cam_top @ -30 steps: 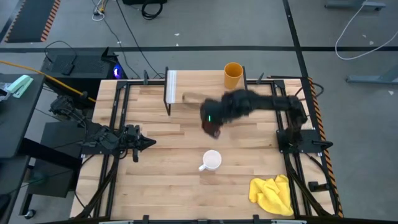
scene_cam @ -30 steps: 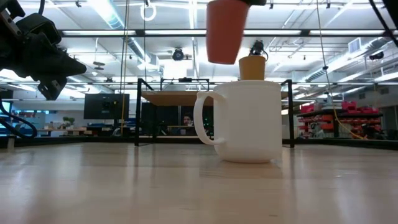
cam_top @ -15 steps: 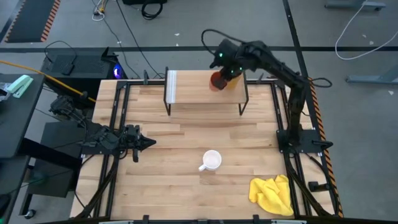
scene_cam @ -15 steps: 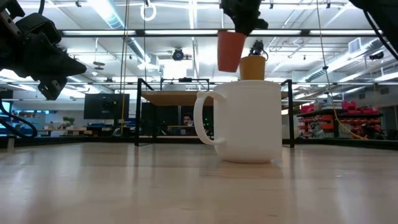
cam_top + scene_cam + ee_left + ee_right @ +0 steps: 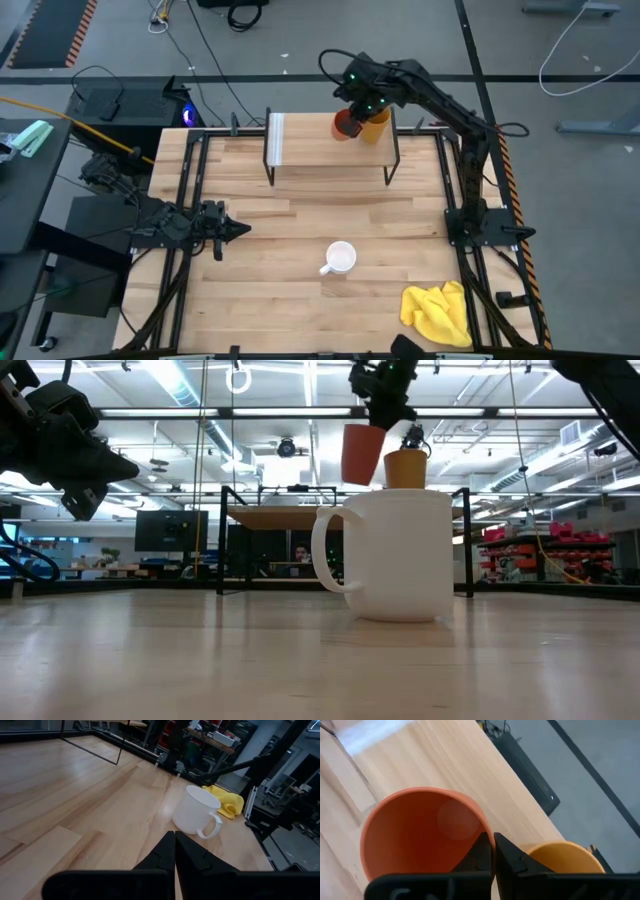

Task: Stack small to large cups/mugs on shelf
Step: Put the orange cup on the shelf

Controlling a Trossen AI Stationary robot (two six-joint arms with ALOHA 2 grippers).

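a: holding the red-orange cup (image 5: 345, 125) by its rim, the right gripper (image 5: 366, 103) is hanging over the shelf (image 5: 320, 148), near the shelf's right end. one finger is inside the cup wall and one outside, so the jaws are clamped on the rim.

b: and the yellow-orange tumbler (image 5: 375, 122)?

a: it is standing at the far right corner of the shelf, just beside the cup. in the low view the cup (image 5: 362, 454) is hanging a little tilted and above the shelf top, not resting yet.

b: so what is the careful way to do it?

a: i think the cup is being brought down onto the shelf. it should be made upright first, lowered until its base is sitting flat, and kept clear of the tumbler so it is not knocking it off the edge. only then the fingers should be opening.

b: where is the white mug (image 5: 340, 259)?

a: it is standing on the table, a little toward the near edge from the middle, well apart from the shelf, with the yellow cloth (image 5: 438, 313) at the near right corner.

b: and the left gripper (image 5: 228, 229)?

a: it is waiting near the left edge of the table, its fingers (image 5: 160, 857) pressed together and holding nothing.
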